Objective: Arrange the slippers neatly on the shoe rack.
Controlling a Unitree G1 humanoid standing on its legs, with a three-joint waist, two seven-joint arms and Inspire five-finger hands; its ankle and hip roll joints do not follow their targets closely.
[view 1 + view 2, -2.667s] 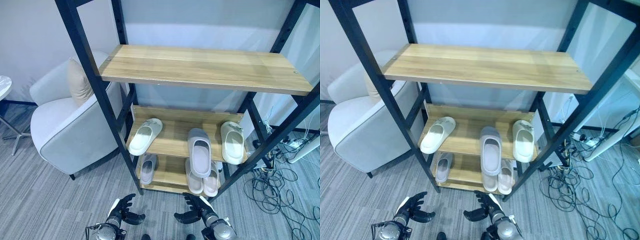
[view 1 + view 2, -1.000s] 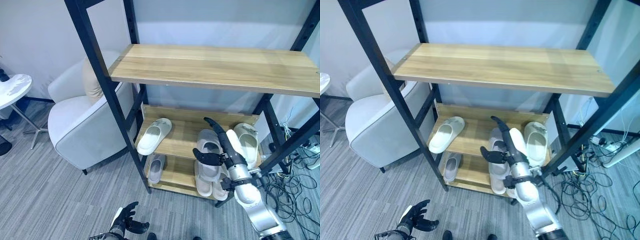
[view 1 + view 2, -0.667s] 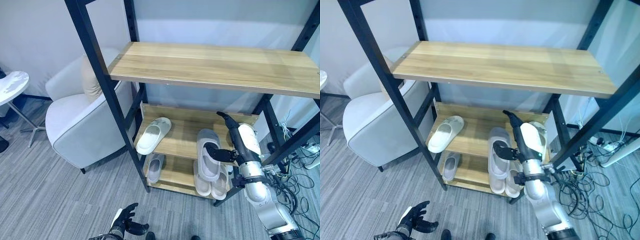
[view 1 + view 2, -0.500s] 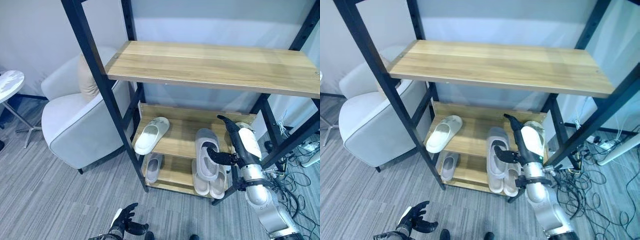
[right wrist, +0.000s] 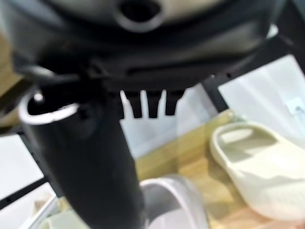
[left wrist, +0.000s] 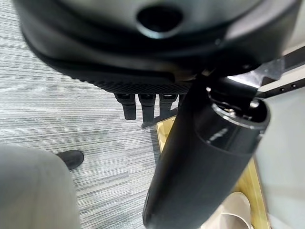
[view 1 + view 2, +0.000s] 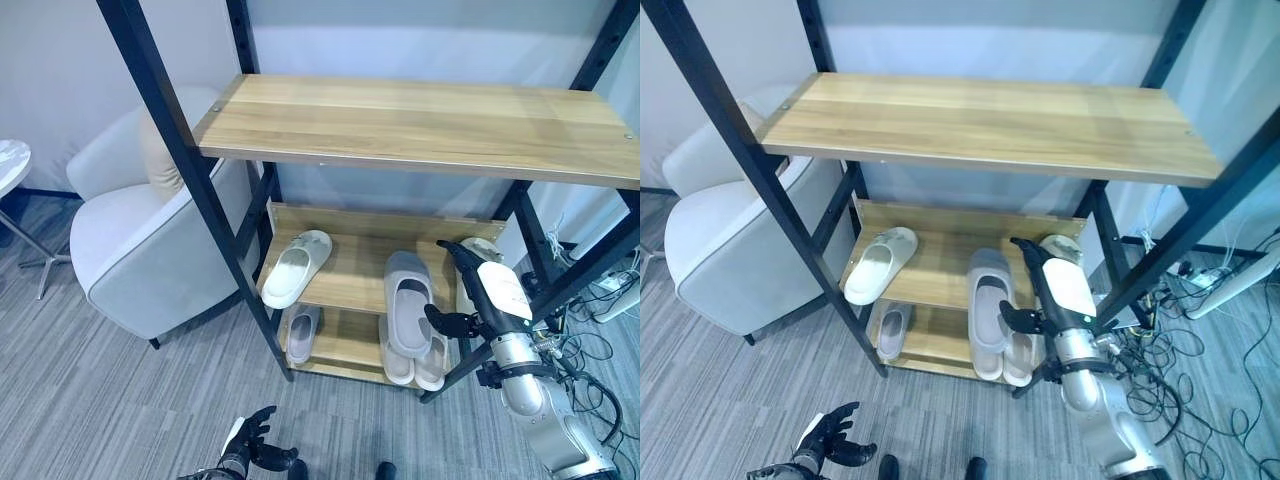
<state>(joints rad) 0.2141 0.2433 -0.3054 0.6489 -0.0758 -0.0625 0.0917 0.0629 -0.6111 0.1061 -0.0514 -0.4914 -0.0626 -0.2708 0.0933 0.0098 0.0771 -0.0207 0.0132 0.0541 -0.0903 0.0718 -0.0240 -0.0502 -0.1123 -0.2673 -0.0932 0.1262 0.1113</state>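
Observation:
The shoe rack's middle shelf (image 7: 352, 272) carries a cream slipper (image 7: 294, 268) lying askew at its left, a grey slipper (image 7: 408, 300) overhanging the front edge, and another cream slipper (image 5: 257, 162) at its right end. My right hand (image 7: 482, 292) is open in front of that right cream slipper, thumb pointing at the grey one; I cannot tell whether it touches either. On the bottom shelf lie a grey slipper (image 7: 300, 333) and a pale pair (image 7: 415, 365). My left hand (image 7: 250, 448) hangs low over the floor, fingers (image 6: 147, 106) straight, holding nothing.
A wide wooden top shelf (image 7: 420, 122) overhangs the slippers. Black uprights (image 7: 190, 190) frame the rack. A white armchair (image 7: 140, 250) with a beige cushion stands left of it, with a round table (image 7: 8, 165) beyond. Cables (image 7: 595, 345) lie on the floor at right.
My right arm has risen from the floor to the middle shelf, then slid right from the grey slipper to the right cream one. The left hand stays low. The camera has shifted.

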